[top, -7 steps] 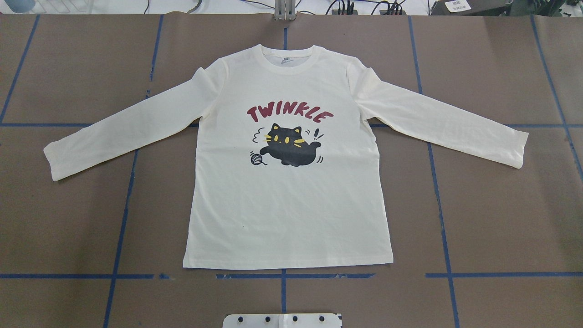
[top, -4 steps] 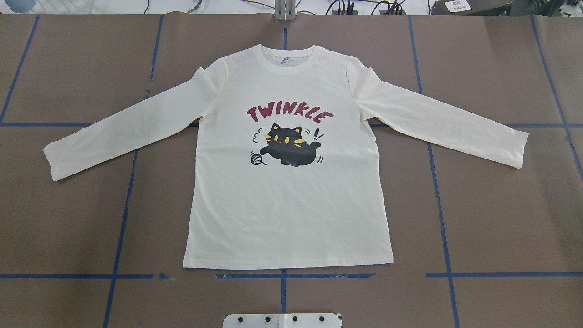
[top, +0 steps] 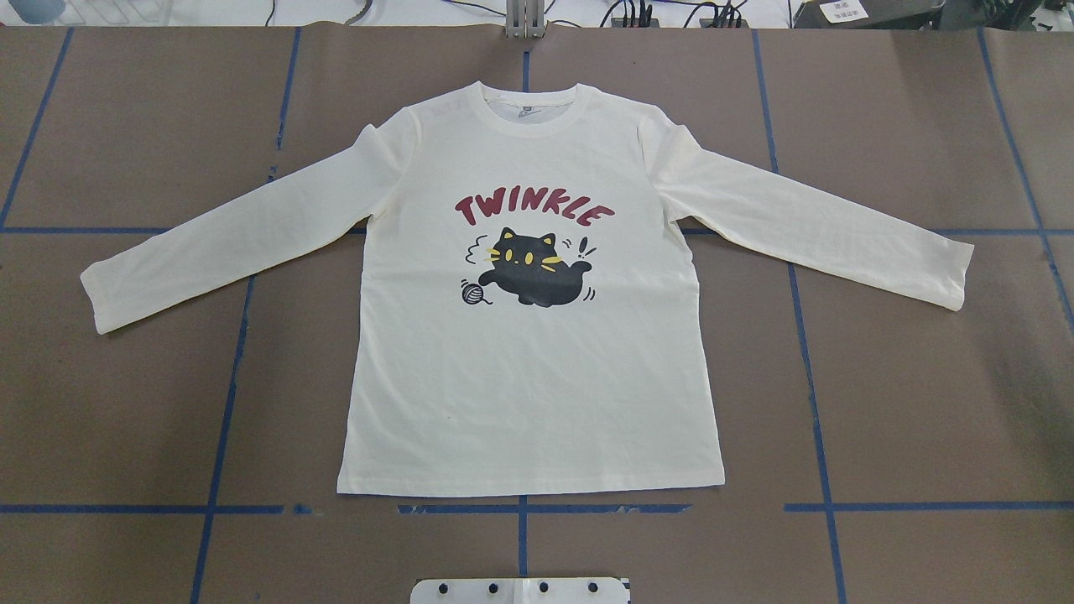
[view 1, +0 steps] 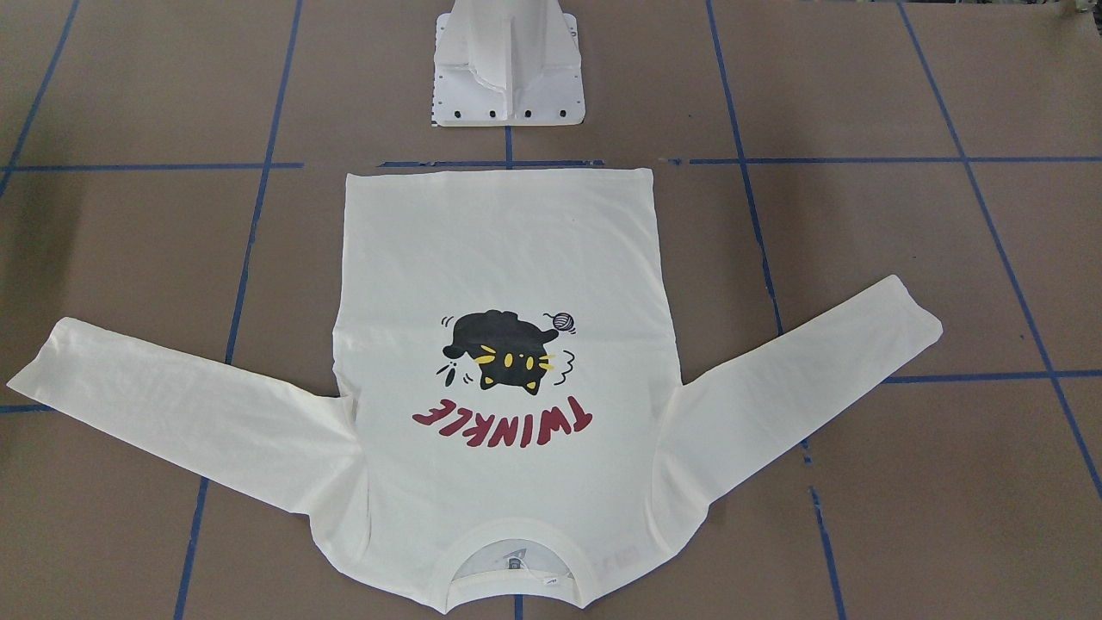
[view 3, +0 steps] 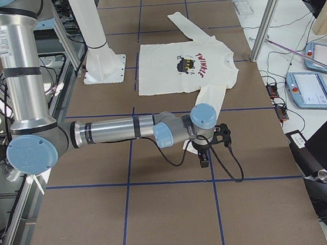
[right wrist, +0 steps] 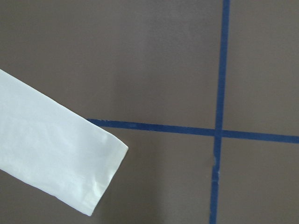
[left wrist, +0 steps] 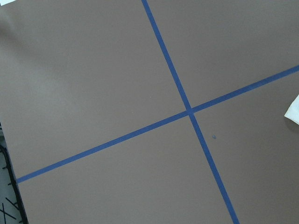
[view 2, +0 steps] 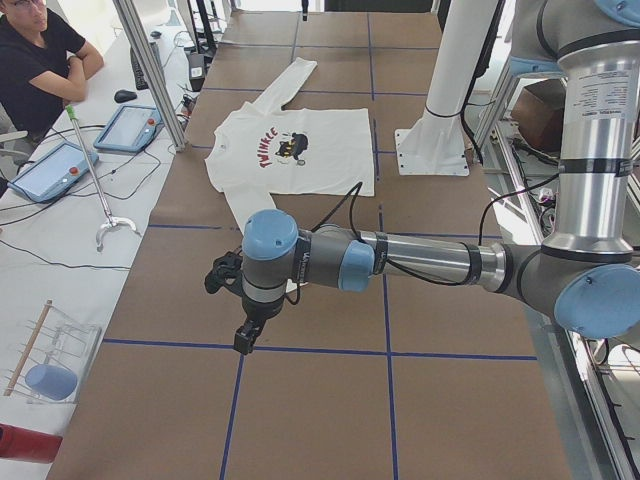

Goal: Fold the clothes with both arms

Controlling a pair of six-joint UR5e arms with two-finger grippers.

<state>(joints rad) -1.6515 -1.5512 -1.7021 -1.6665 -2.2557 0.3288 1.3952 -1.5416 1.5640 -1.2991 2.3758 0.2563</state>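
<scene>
The clothes are one cream long-sleeved T-shirt [top: 537, 386] lying flat and print-up on the brown table, with both sleeves spread out to the sides; it also shows in the front view [view 1: 499, 241]. My left arm hovers past the left sleeve end, its gripper [view 2: 243, 345] pointing down over bare table; I cannot tell whether it is open or shut. My right gripper [view 3: 203, 160] hangs just beyond the right sleeve's cuff [right wrist: 51, 158]; its state cannot be told either. A corner of the left cuff [left wrist: 293, 112] shows in the left wrist view.
The white pedestal base [view 1: 508, 103] stands just behind the shirt's hem. Blue tape lines [top: 226, 403] cross the table. A person [view 2: 40, 60] sits by tablets [view 2: 125, 128] on a side bench, where a clear rack [view 2: 50, 360] also stands.
</scene>
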